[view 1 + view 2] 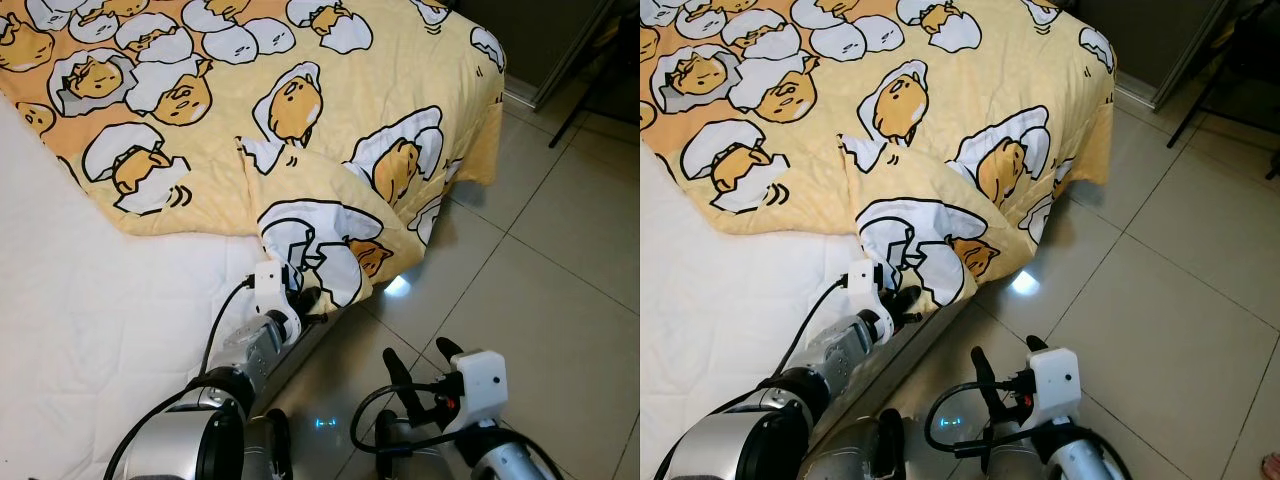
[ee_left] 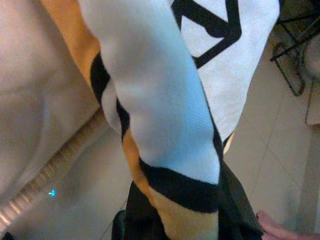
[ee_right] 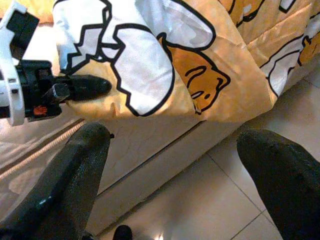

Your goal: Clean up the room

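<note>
The yellow cartoon-print blanket is being spread over the white mattress, with one folded corner hanging over the mattress's near edge above the tiled floor. That corner is being pinched by the left gripper, its black fingers clamped together on the fabric. The right gripper is being held low beside the mattress, over the floor, fingers spread apart and empty.

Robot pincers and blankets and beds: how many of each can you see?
Pincers: 2, the left pincer gripping the blanket corner, the right pincer open above the floor
Blankets: 1, the yellow cartoon blanket
Beds: 1, the white mattress
Total: 4
</note>
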{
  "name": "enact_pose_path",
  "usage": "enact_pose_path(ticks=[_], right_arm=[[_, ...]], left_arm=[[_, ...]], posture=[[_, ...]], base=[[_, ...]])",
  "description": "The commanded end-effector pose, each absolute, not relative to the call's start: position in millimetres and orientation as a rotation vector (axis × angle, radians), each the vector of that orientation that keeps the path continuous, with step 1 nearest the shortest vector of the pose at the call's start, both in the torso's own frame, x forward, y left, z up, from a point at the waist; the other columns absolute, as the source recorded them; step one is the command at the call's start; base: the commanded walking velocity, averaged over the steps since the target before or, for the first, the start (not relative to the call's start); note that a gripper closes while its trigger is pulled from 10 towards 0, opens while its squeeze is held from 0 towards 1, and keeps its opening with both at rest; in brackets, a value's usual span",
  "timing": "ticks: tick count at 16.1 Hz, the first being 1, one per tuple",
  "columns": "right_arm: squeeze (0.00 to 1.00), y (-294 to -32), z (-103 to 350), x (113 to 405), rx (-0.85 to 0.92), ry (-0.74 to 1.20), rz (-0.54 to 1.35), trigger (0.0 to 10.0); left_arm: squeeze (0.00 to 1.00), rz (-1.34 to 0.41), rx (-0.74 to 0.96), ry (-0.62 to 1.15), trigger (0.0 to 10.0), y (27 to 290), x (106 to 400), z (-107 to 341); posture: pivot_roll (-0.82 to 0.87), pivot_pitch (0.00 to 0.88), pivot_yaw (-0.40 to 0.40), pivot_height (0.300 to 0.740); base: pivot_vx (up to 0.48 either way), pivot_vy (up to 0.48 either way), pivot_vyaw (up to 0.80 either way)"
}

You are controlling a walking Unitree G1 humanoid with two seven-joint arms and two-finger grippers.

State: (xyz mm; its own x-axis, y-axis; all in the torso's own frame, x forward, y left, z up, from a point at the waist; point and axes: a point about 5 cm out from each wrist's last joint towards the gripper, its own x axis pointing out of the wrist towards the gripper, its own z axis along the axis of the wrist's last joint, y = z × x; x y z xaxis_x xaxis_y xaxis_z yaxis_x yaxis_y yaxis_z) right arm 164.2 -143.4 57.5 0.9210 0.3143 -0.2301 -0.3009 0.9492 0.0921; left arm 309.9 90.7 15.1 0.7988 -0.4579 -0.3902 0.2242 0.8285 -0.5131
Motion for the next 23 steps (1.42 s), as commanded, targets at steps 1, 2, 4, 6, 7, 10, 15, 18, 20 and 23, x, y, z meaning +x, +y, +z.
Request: enact_pose_path(ticks=[1, 2, 4, 6, 7, 10, 15, 18, 20, 23], right_arm=[[0.0, -145, 60, 164, 0.059, 0.254, 0.341, 10.0], [0.0, -146, 63, 169, 0.041, 0.249, 0.39, 10.0], [0.0, -151, 66, 176, 0.042, 0.241, 0.4, 10.0], [0.0, -153, 67, 182, 0.014, 0.244, 0.465, 10.0], [0.0, -152, 69, 185, 0.011, 0.248, 0.5, 10.0], [0.0, -154, 75, 195, -0.011, 0.247, 0.593, 10.0], [0.0, -154, 79, 210, 0.018, 0.236, 0.61, 10.0], [0.0, -152, 85, 211, 0.042, 0.225, 0.645, 10.0], [0.0, -151, 87, 209, 0.041, 0.229, 0.681, 10.0], [0.0, -150, 93, 196, 0.034, 0.259, 0.797, 10.0]], left_arm=[[0.0, -0.418, -0.459, 0.56, 0.0, 92, 299, 5], [0.0, -0.507, -0.405, 0.549, 0.0, 94, 294, 3], [0.0, -0.559, -0.342, 0.536, 0.0, 101, 289, 0], [0.0, -0.539, -0.278, 0.529, 0.0, 120, 281, -7], [0.0, -0.511, -0.28, 0.533, 0.0, 130, 278, -10], [0.0, -0.551, -0.207, 0.506, 0.0, 137, 275, -10], [0.0, -0.841, -0.149, 0.386, 0.0, 109, 280, 9], [0.0, -0.968, -0.14, 0.356, 0.0, 101, 277, 13], [0.0, -1.006, -0.142, 0.346, 0.0, 98, 274, 13], [0.0, -1.027, -0.119, 0.354, 0.0, 97, 271, 10]], posture=[[-0.18, 0.192, 0.044, 0.74], [-0.19, 0.167, 0.049, 0.74], [-0.18, 0.152, 0.048, 0.74], [-0.16, 0.124, 0.036, 0.74], [-0.16, 0.111, 0.024, 0.74], [-0.14, 0.085, 0.007, 0.74], [-0.13, 0.058, 0.02, 0.74], [-0.12, 0.045, 0.01, 0.74], [-0.12, 0.039, 0.002, 0.74], [-0.12, 0.037, -0.006, 0.74]], base=[[0.0, 0.0, 0.0], [0.0, 0.0, 0.0], [0.0, 0.0, 0.0], [0.0, 0.0, 0.0], [0.0, 0.0, 0.0], [0.0, 0.0, 0.0], [0.0, 0.0, 0.0], [0.0, 0.0, 0.0], [0.0, 0.0, 0.0], [0.0, 0.0, 0.0]])
